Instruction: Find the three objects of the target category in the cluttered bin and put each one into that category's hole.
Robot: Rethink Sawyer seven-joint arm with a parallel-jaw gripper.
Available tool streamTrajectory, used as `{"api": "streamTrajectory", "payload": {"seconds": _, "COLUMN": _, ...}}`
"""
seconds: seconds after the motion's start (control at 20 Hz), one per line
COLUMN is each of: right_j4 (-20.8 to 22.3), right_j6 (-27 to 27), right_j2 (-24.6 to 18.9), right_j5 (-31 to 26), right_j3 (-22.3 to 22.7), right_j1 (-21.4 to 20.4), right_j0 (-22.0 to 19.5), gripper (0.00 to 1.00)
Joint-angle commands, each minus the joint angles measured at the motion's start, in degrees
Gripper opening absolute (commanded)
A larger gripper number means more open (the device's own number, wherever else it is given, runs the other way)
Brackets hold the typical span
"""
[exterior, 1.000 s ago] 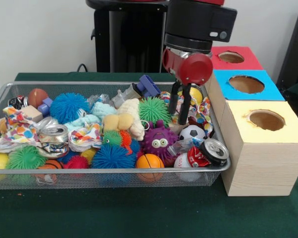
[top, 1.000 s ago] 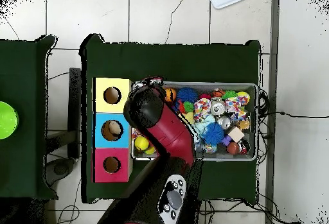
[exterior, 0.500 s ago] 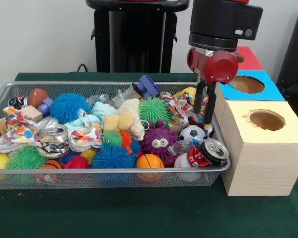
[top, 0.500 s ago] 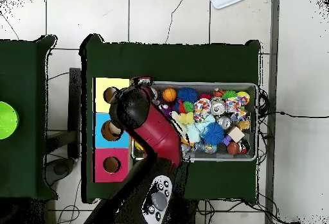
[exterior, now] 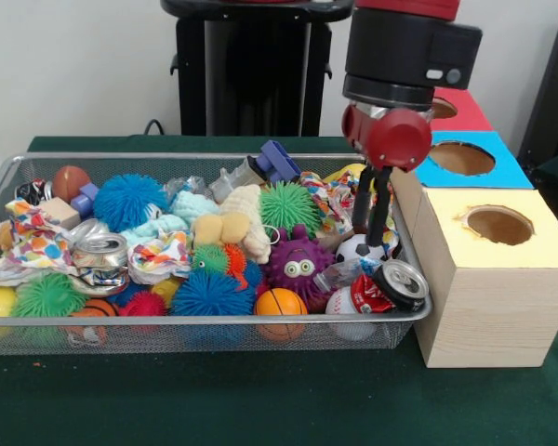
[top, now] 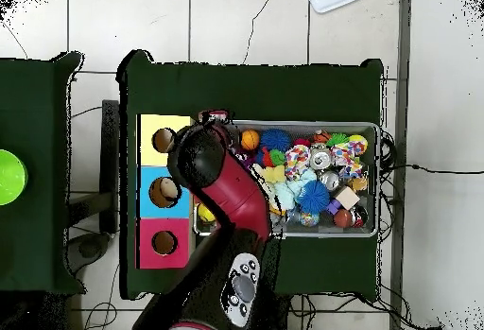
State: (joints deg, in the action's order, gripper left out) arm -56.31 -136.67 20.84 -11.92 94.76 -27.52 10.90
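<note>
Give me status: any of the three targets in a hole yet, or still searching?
Nothing visibly done: what shows of the yellow box's hole looks empty. In hand: nothing, as far as visible; the gripper hangs over the bin's box-side end, above the soccer ball. Left: apparently all three picks; the bin is full.

no words, numbers or brand names can be read anywhere in either view. the crushed can [exterior: 372, 291] at the lower right of the bin [exterior: 205, 332] has red and white printing, but it is too small and crumpled to make out. the patterned cloth [exterior: 33, 243] at the left carries only coloured dots.
</note>
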Motion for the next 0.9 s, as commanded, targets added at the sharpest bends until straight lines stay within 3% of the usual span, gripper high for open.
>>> {"api": "streamTrajectory", "payload": {"seconds": 0.05, "right_j4": -0.8, "right_j6": -11.2, "right_j2": -10.9, "right_j5": 4.7, "right_j3": 6.2, "right_j1": 2.1, "right_j0": -4.4, "gripper": 1.00}}
{"api": "streamTrajectory", "payload": {"seconds": 0.45, "right_j4": 0.7, "right_j6": -11.3, "right_j2": -12.7, "right_j5": 7.2, "right_j3": 7.6, "right_j1": 1.6, "right_j0": -6.0, "gripper": 1.00}}
{"api": "streamTrajectory", "payload": {"seconds": 0.9, "right_j4": 0.7, "right_j6": -11.6, "right_j2": -10.2, "right_j5": 5.3, "right_j3": 9.0, "right_j1": 1.9, "right_j0": -4.4, "gripper": 1.00}}
